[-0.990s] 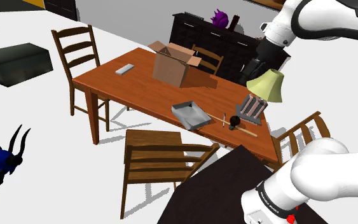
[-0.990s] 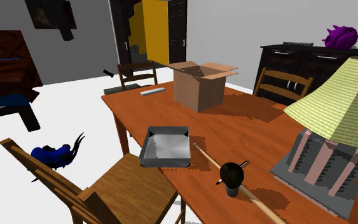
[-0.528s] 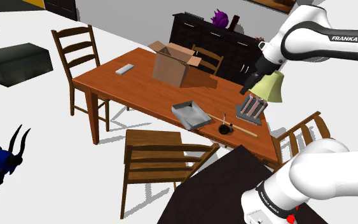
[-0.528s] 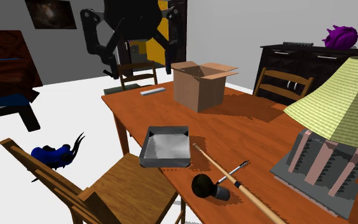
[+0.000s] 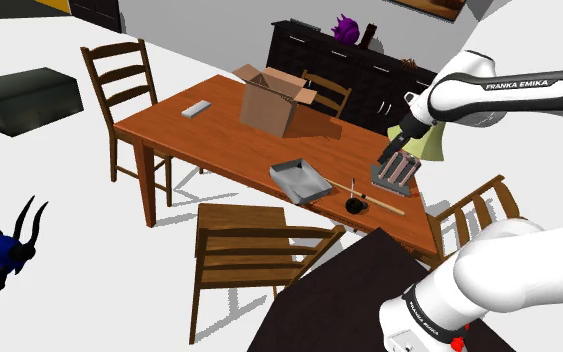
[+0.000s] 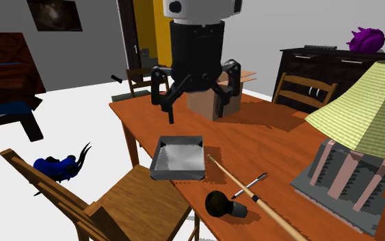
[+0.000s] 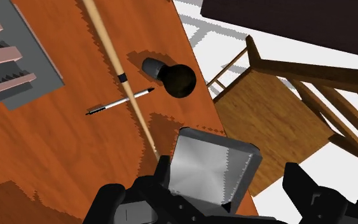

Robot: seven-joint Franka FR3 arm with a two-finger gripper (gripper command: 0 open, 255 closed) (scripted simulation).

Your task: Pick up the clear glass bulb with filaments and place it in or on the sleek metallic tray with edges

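Gripper [image 6: 197, 113] fingers apart and empty, I hover above the metal tray [image 6: 181, 140]. The dark bulb [image 6: 221, 204] lies on its side beside the wooden cue [image 6: 235, 180]; I should descend squarely across its round globe.

So the whole setup sits on one long wooden table [image 5: 219, 135], reddish-brown top. Far end has a small flat grey piece [image 5: 196, 108] lying by itself, and an open cardboard box [image 5: 274, 100] a bit further in. Around the middle, right by the long edge, there's a shallow grey metal tray [image 6: 178, 157] with raised sides, nothing in it. A long pale wooden stick [image 6: 252, 195] runs away from the tray's corner, and a pen [image 6: 250, 185] lies crossed over it. The dark bulb [image 6: 225, 205] is on its side just beside the stick. At the near end is a lamp [image 6: 348, 178] – ribbed grey base, yellow-green shade.
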